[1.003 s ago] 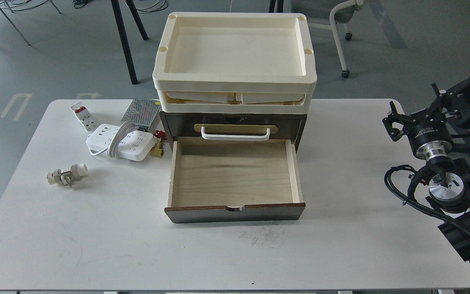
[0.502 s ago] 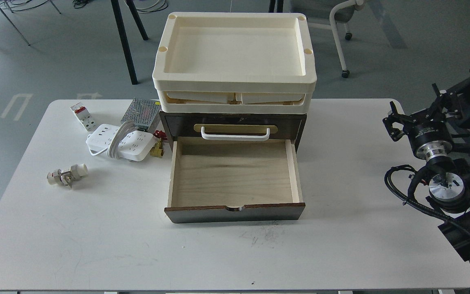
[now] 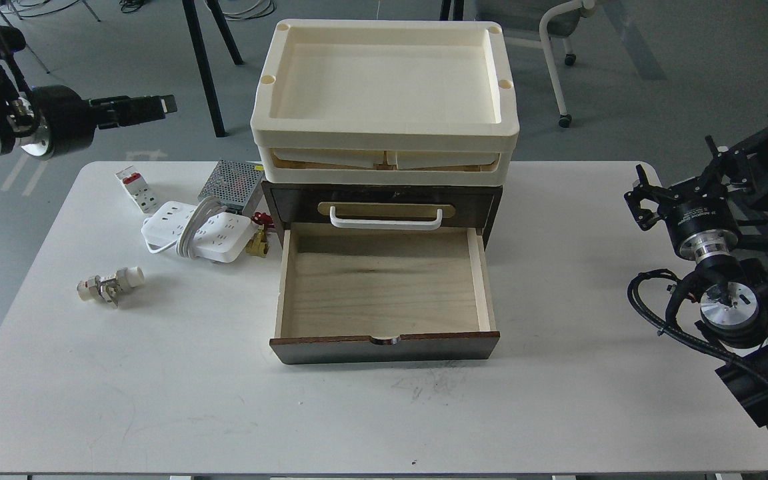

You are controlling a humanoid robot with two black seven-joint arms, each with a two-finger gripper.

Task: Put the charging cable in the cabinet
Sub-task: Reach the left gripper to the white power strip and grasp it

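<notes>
The charging cable (image 3: 197,231) is a white power strip with its cord coiled round the middle. It lies on the white table (image 3: 157,373), left of the cabinet. The cabinet (image 3: 384,267) is a dark brown drawer unit with a white handle (image 3: 385,221). Its lower drawer (image 3: 384,287) is pulled out and its light wood inside is bare. My left gripper (image 3: 147,108) hangs in the air at the upper left, above and behind the table's left end, well apart from the cable. My right gripper (image 3: 644,200) is at the table's right edge, dark and hard to read.
Cream trays (image 3: 384,93) are stacked on the cabinet. A white-and-red breaker block (image 3: 136,189), a perforated metal box (image 3: 232,183), a small brass fitting (image 3: 257,245) and a white pipe fitting (image 3: 109,284) lie on the table's left half. Chair and table legs stand behind.
My left arm has come into view at the upper left, its gripper pointing right above the table's far-left corner. The cable, the drawer and my right arm have not moved.
</notes>
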